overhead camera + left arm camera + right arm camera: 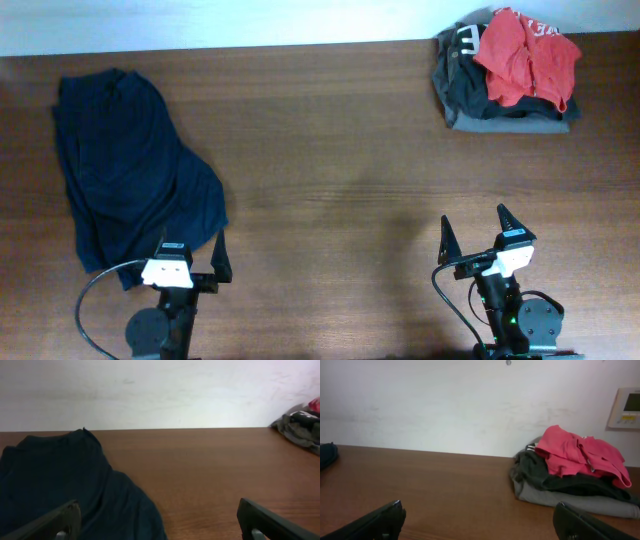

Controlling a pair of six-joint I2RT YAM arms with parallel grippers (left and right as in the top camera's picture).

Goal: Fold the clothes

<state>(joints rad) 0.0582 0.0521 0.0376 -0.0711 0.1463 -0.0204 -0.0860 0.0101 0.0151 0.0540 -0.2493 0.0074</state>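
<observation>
The brown wooden table (330,130) filled the overhead view. On its far left lay the navy-blue shorts (125,160), spread flat and unfolded, wrinkled. One end sat near the far edge, and the fabric widened towards the near side, where its lower corner reached down beside the left arm. From the left wrist they showed as a dark, rumpled mass (65,485) covering the left part of the tabletop.

At the far right corner sat a small stack of dark grey and black folded garments (470,95) with a red garment (525,55) crumpled on top, well apart from the shorts.

The left gripper (193,240) stood with its jaws spread wide and nothing between them. One finger (55,522) hovered over the shorts' near hem, well clear of the cloth. The right gripper (474,218) was likewise spread wide and empty above bare wood, pointing towards the stack.
</observation>
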